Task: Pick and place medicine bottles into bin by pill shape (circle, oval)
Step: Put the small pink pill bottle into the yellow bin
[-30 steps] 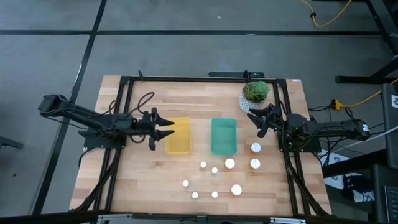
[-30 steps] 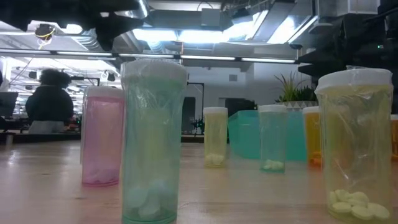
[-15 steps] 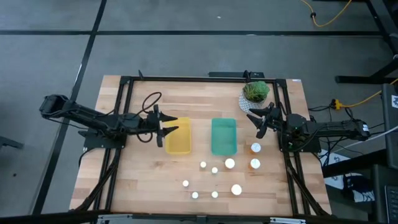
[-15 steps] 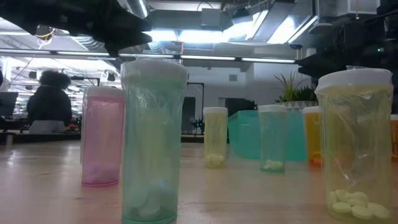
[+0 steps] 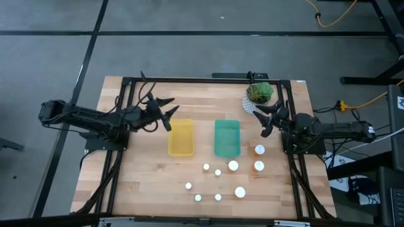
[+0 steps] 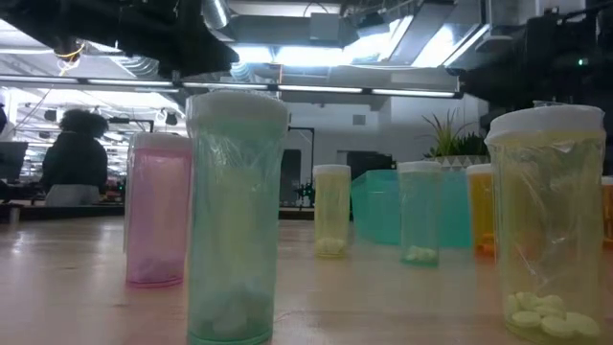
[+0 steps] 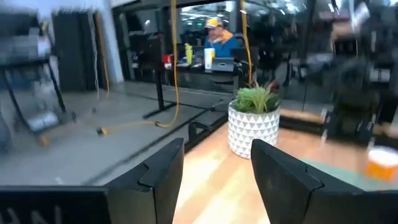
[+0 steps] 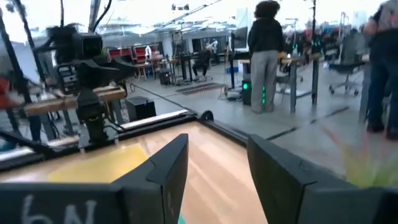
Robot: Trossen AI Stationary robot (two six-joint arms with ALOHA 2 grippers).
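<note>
Several white-capped medicine bottles stand upright on the wooden table near its front; two orange-bodied ones stand at the right. The low view shows a pink bottle, a teal one and a yellowish one with pills at the bottom. A yellow bin and a green bin lie side by side mid-table. My left gripper hovers open beyond the yellow bin's far left corner, nothing between its fingers. My right gripper hovers open right of the green bin, also with nothing in it.
A white pot with a green plant stands at the far right, close to my right gripper. A black frame runs around the table. Bare wood lies at the near left. People stand and sit in the room beyond.
My left gripper has swung from the yellow bin's left side toward the table's far edge, rolling at the wrist, and has stayed open. My right gripper has rolled a little at the wrist. Bottles and bins have kept their places.
</note>
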